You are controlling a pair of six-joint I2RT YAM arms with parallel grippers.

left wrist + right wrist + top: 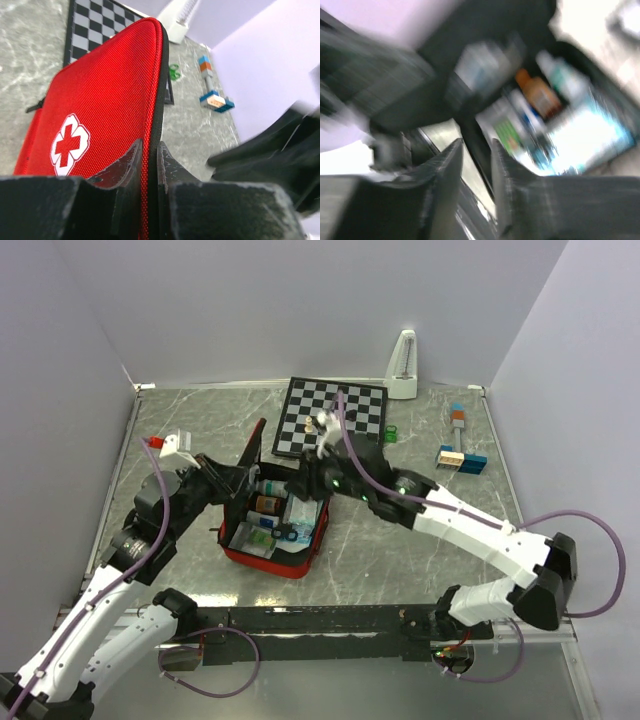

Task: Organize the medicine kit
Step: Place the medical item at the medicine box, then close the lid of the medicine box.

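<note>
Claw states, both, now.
Left claw: closed on the lid edge of the soft red fabric zip case.
Right claw: partly open; too blurred, cannot tell whether it is opening or closing.

I count one medicine kit (266,560), one chessboard (360,405), one metronome (404,365), one small green item (391,434), two coloured block clusters (460,458), and one amber bottle (266,504) inside the kit.

We get bright, even light, with soft shadows beside the medicine kit (262,560). Our right wrist view is motion-smeared; the left blurs right of the kit.
</note>
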